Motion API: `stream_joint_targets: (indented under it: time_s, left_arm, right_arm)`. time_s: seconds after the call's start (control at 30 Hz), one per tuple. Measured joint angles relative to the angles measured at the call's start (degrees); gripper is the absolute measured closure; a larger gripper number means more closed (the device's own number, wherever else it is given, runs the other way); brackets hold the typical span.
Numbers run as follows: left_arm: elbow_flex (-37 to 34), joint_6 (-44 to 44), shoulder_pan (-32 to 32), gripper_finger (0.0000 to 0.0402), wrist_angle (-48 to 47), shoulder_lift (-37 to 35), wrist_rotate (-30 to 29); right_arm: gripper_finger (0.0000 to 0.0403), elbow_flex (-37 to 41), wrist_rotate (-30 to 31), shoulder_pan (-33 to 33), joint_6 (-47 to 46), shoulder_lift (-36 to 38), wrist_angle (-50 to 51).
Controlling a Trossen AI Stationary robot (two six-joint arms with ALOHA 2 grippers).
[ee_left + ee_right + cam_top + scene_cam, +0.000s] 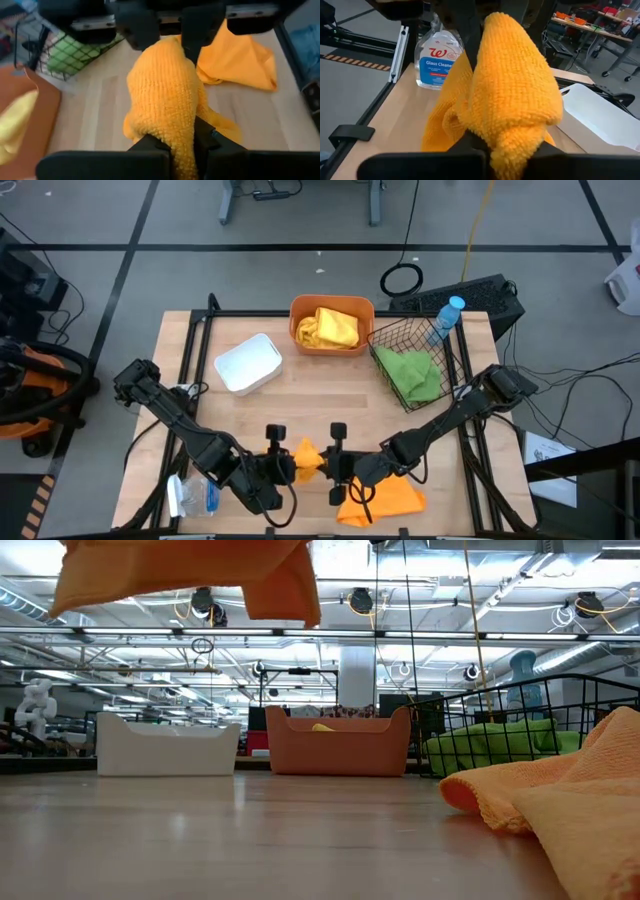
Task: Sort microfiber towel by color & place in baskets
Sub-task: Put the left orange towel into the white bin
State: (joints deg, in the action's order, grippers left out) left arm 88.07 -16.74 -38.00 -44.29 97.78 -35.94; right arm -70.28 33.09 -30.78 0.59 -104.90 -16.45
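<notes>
Hanging between the two arms near the bottom middle of the overhead frame, an orange towel (pixel 305 453) is pinched from both sides: the left pincer (pixel 283 463) is clamped on one end and the right pincer (pixel 338 467) is clamped on the other, each set of dark fingers closed tight into the nubby cloth. From counter height the same towel shows lifted clear of the counter (pixel 330 395), up in the upper left of that frame. A second orange towel (pixel 385 502) lies crumpled on the counter just below the right arm, at the lower middle of the overhead frame.

Along the upper part of the counter sit the three containers: the white tray (pixel 248 363) at left, the orange tub (pixel 332 326) in the middle with a yellow towel (pixel 328 328) inside, and the black wire basket (pixel 418 358) at right holding a green towel (pixel 414 374). A blue-capped bottle (pixel 448 317) stands touching the basket's far corner. A glass cleaner bottle (pixel 195 494) stands at the lower left of the counter, beside the left arm
</notes>
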Motion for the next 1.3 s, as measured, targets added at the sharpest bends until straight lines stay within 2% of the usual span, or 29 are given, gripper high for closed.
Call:
stream_joint_targets:
  time_s: [0.13, 0.23, 0.43, 0.63, 0.73, 0.87, 1.03, 1.17, 1.3]
  left_arm:
    - [0.0, -5.8, -0.1, 0.0344, -1.5, 0.0, -0.1]
    - [0.0, -9.8, -0.4, 0.0287, -3.2, 0.0, -0.8]
    - [0.0, -10.5, -1.6, 0.0161, -3.1, 0.0, -2.4]
    - [0.0, -14.2, -3.4, 0.0086, -4.0, 0.0, -2.6]
    - [0.0, -15.6, -4.2, 0.0069, -5.0, 0.0, -2.9]
    - [0.0, -15.7, -5.8, 0.0059, -2.8, 0.0, -6.7]
    - [0.0, -11.0, -6.6, 0.0058, 0.8, 1.6, -12.1]
    - [0.0, -6.8, -4.9, 0.0058, 5.7, 5.2, -11.3]
    - [0.0, -5.2, -3.0, 0.0061, 5.1, 8.5, -11.3]
  right_arm:
    - [0.0369, 0.0, 0.0, -0.3, -0.1, 0.0, 0.5]
    - [0.0372, 0.0, -0.1, -0.9, -0.1, 0.0, 1.0]
    - [0.0396, 0.0, -0.5, -1.9, -0.4, 0.0, 2.4]
    - [0.0395, 0.0, -0.6, -2.6, -0.4, 0.0, 2.6]
    - [0.0395, 0.0, -0.5, -2.8, -0.4, 0.0, 3.2]
    - [0.0395, 0.0, -0.4, -2.8, -1.8, 0.0, 5.2]
    - [0.0395, 0.0, -0.2, -2.8, -1.9, 0.0, 6.0]
    - [0.0395, 0.0, -0.2, -2.8, -1.6, 0.0, 5.9]
    - [0.0395, 0.0, -0.1, -3.3, -1.5, 0.0, 7.3]
